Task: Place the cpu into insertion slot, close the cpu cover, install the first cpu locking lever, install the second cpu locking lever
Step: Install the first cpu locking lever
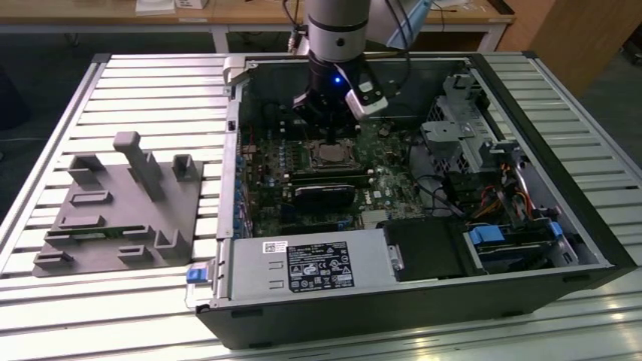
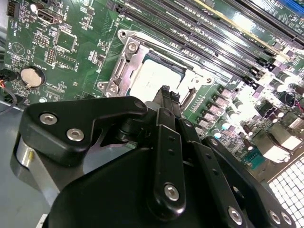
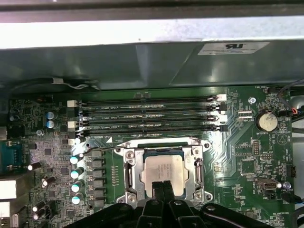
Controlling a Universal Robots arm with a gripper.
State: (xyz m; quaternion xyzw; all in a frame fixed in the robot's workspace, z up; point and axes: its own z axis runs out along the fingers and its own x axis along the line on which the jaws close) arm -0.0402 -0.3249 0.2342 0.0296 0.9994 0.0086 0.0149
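Observation:
The cpu (image 3: 164, 168) lies flat in its socket on the green motherboard, dull silver top up. The cpu cover (image 3: 129, 173), a silver frame, lies down around it. In the second wrist view the cpu (image 2: 149, 80) and the cover (image 2: 124, 66) sit just beyond my fingertips. My gripper (image 3: 162, 186) is shut with nothing between its black fingers, and their tips hang over the cpu's near edge. A thin wire lever (image 3: 102, 148) runs off one socket corner. In the exterior view my gripper (image 1: 326, 129) reaches down into the open case right above the cpu (image 1: 329, 154).
Black memory slots (image 3: 147, 114) run beside the socket, with capacitors (image 3: 76, 173) and a coin battery (image 3: 267, 121) nearby. The case wall (image 3: 142, 61) rises behind them. A power supply (image 1: 311, 263) and drive cage (image 1: 461, 135) crowd the case. A grey fixture (image 1: 120, 207) sits on the slatted table.

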